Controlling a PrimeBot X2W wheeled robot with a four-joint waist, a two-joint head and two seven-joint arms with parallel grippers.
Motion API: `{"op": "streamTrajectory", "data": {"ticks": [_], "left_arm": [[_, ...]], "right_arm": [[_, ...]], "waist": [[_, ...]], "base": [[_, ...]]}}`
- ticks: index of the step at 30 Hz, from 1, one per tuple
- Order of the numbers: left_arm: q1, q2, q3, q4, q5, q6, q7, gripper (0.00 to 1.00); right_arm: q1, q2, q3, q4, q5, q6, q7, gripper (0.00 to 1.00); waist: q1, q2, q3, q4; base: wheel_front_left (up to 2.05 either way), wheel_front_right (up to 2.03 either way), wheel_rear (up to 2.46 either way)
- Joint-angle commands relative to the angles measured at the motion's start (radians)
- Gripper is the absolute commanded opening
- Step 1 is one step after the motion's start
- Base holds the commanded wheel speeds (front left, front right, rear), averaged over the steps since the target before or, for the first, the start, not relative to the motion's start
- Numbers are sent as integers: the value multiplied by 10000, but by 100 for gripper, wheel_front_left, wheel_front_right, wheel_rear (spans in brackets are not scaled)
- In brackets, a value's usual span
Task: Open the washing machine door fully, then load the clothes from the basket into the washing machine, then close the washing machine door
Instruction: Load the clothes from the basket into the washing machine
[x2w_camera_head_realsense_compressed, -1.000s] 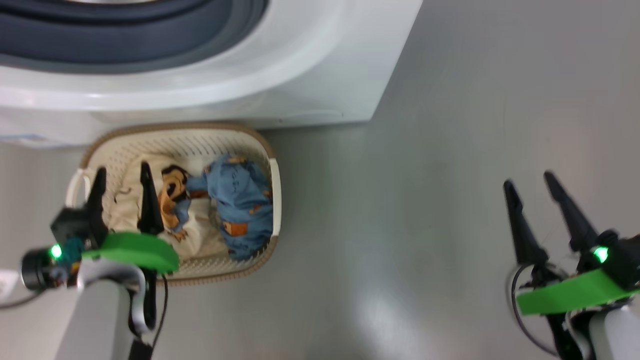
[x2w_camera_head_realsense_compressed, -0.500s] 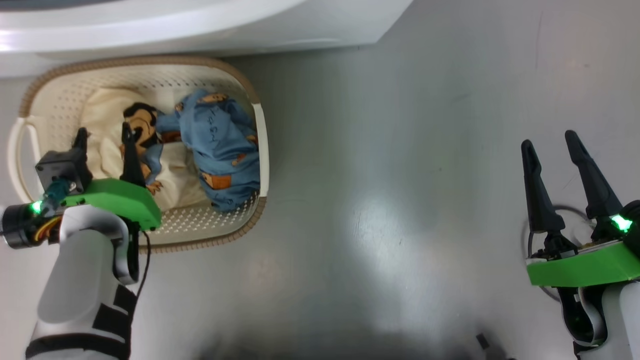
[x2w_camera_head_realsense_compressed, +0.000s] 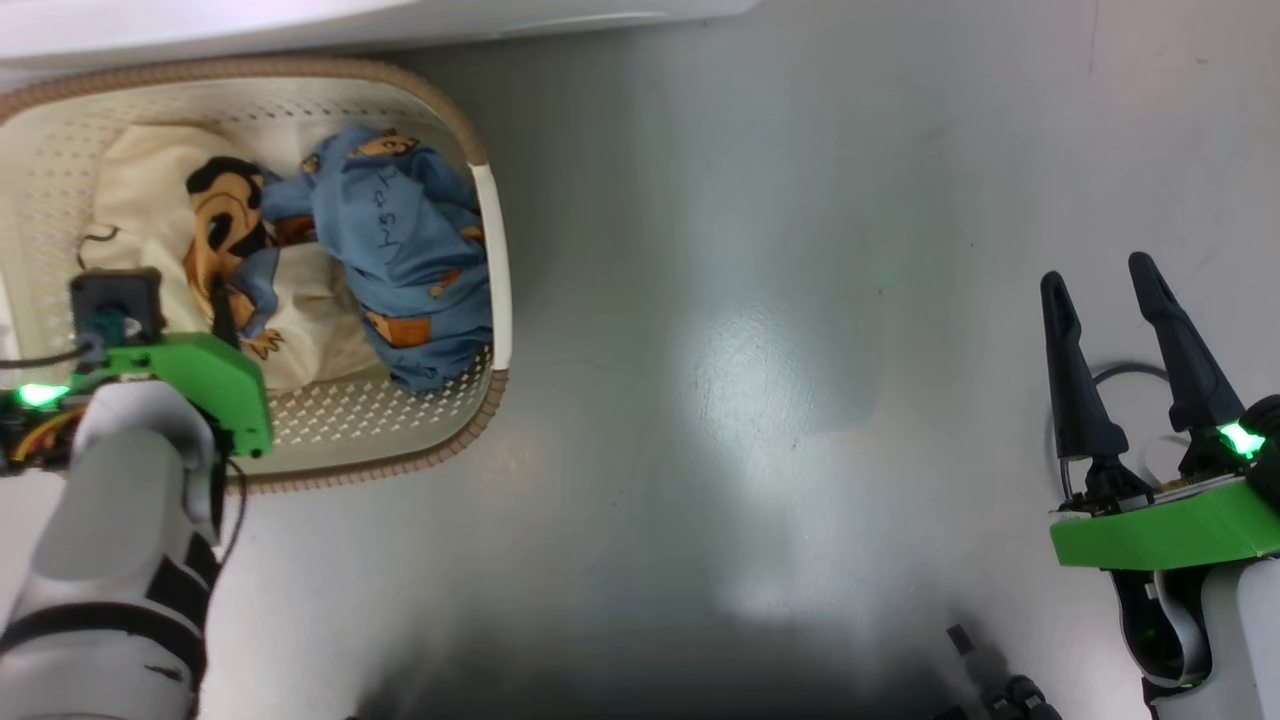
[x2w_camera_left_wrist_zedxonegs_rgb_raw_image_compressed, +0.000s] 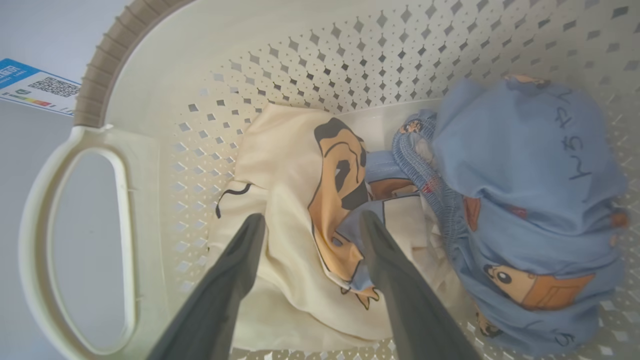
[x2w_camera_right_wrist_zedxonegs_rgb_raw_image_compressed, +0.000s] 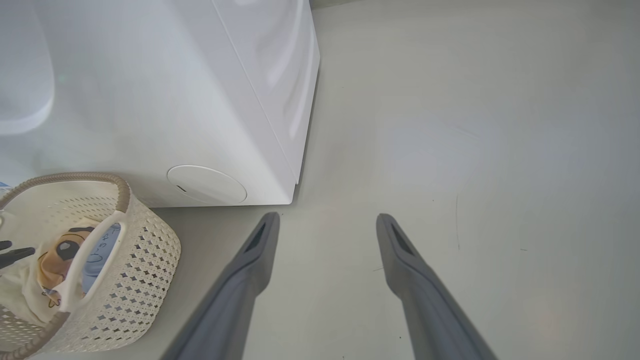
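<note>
Hanging: left hand (x2w_camera_left_wrist_zedxonegs_rgb_raw_image_compressed: 311, 216) released over crumpled clothes (x2w_camera_left_wrist_zedxonegs_rgb_raw_image_compressed: 430, 200) | perforated plastic basket (x2w_camera_left_wrist_zedxonegs_rgb_raw_image_compressed: 300, 65) (woven-look rim) | right hand (x2w_camera_right_wrist_zedxonegs_rgb_raw_image_compressed: 327, 217) released

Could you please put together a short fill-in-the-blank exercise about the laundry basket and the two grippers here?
1. The left gripper hangs open over the garment coloured ____.
2. The basket holds ____ garments.
3. The right gripper, also open, holds ____.
4. The basket stands on the floor in front of the white ____.
Missing words: cream; two; nothing; washing machine.
</note>
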Motion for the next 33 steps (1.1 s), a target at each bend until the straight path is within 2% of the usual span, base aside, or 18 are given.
{"op": "streamTrajectory", "data": {"ticks": [1,10,29,30,31,33], "left_arm": [[129,596,164,49,110,70,-2,100],[-935,834,-167,999,269,-17,189,100],[-1868,912,-627,2026,400,585,865,100],[-1886,892,-597,2042,339,573,856,63],[-1892,875,-602,2057,314,560,827,0],[-1866,836,-549,2089,193,498,747,0]], "right_arm": [[141,13,191,-221,62,14,-118,100],[88,107,170,-279,85,14,-118,100],[256,105,76,-615,70,14,-118,100],[251,103,56,-623,75,14,-118,100],[235,105,32,-635,67,14,-118,100],[212,114,11,-640,63,14,-118,100]], "waist": [[0,0,169,-106],[0,0,783,-237],[0,0,1364,-356],[0,0,1356,-354],[0,0,1324,-353],[0,0,1221,-361]], "base": [[0,0,0],[0,0,0],[0,0,0],[0,0,0],[0,0,0],[0,0,0]]}}
